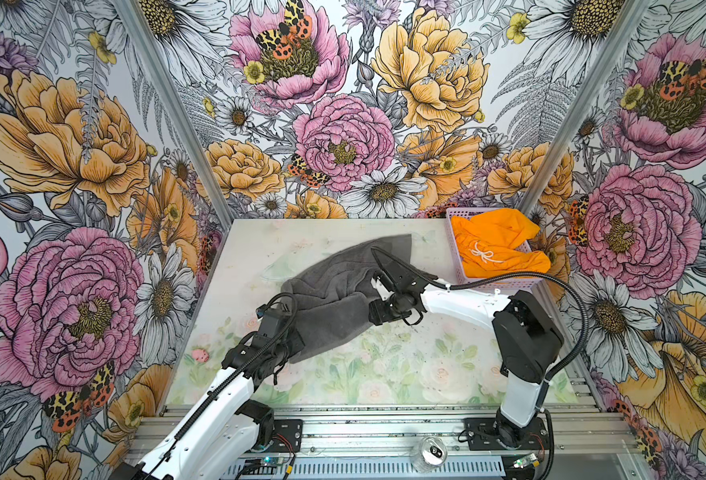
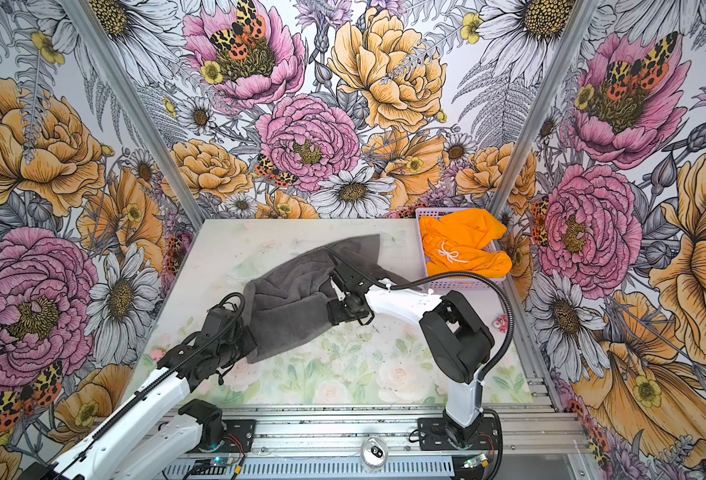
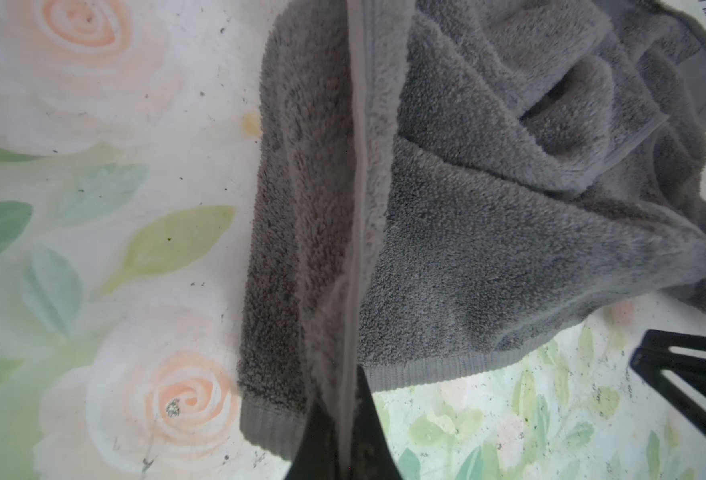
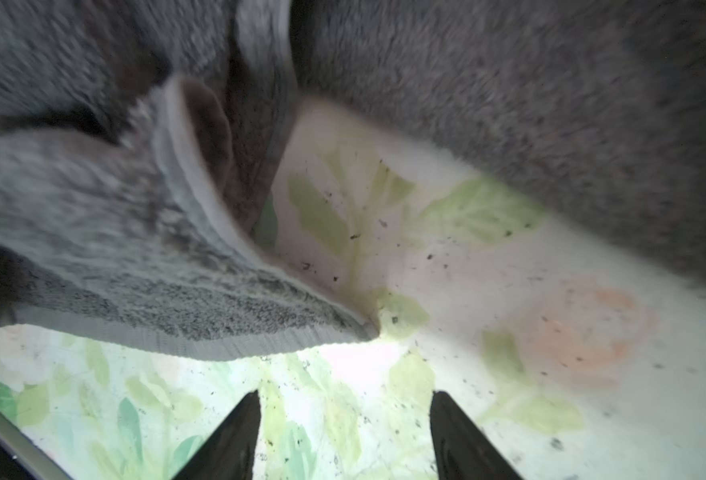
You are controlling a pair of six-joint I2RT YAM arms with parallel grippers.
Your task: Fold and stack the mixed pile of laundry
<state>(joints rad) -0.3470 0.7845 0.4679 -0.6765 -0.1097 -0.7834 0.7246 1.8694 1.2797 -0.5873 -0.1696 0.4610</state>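
Two grippers, one dark grey plush terry towel [image 1: 326, 303]: left gripper [image 3: 349, 395] clamped on its hemmed edge; right gripper [image 4: 345, 395], jaws apart, empty, faces a raised corner just ahead. Well behind it, bright orange drawstring shorts [image 1: 505, 259] sit in a lavender plastic basket [image 1: 501, 286].

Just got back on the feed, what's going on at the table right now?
The left pincer is shut on the hem of the dark grey plush terry towel, which lies rumpled on the floral table. The right pincer is open and empty, just short of another towel edge. The bright orange shorts with a white drawstring sit unfolded in the lavender perforated plastic basket at the far right corner.
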